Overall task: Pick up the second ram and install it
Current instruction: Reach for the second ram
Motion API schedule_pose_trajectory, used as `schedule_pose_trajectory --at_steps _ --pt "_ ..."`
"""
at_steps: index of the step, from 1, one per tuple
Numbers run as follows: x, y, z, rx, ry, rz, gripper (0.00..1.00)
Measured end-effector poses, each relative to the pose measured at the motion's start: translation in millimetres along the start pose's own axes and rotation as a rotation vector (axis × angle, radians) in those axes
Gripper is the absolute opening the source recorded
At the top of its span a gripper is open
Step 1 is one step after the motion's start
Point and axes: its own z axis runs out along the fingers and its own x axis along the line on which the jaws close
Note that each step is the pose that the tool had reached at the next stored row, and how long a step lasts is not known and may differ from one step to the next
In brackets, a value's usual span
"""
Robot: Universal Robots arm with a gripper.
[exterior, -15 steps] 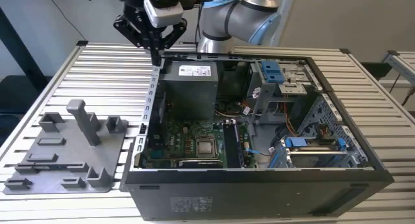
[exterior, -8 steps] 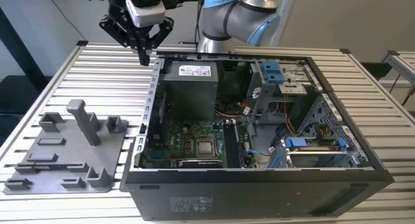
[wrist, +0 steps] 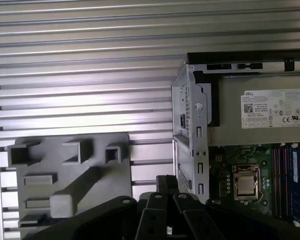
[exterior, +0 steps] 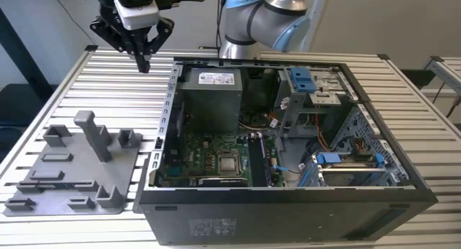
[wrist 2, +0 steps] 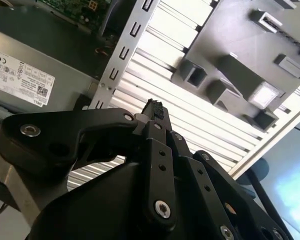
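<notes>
The gripper (exterior: 143, 65) is hanging high over the slatted desk (exterior: 108, 87), outside the open computer case (exterior: 273, 216) and just off its far corner on the exterior view's left; its jaws are pointing down and pressing together tip to tip, with nothing showing between them; the arm (exterior: 266, 14) is rising behind the case's far wall; the grey holder tray (exterior: 79, 170) is lying flat on the desk just beside the case, on the exterior view's left of it, with its tall post (exterior: 92, 135) standing upright; the gripper is hovering well apart from the tray, beyond its far edge; inside the case the green motherboard (exterior: 194, 152) is lying flat, and the silver processor (exterior: 229, 163) is sitting on it toward the case's near wall; a long dark ram stick (exterior: 256, 161) is standing on edge in the motherboard just beside the processor, on the exterior view's right of it; whether that dark strip is one stick or two I cannot tell; a grey power supply box (exterior: 209, 98) is sitting against the case's far wall.
</notes>
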Motion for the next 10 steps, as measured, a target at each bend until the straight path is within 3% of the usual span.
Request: schedule_pose_trajectory --at_steps 10 --pt "26.8 -2.0 0.0 -0.0027 0.0012 -0.020 0.11"
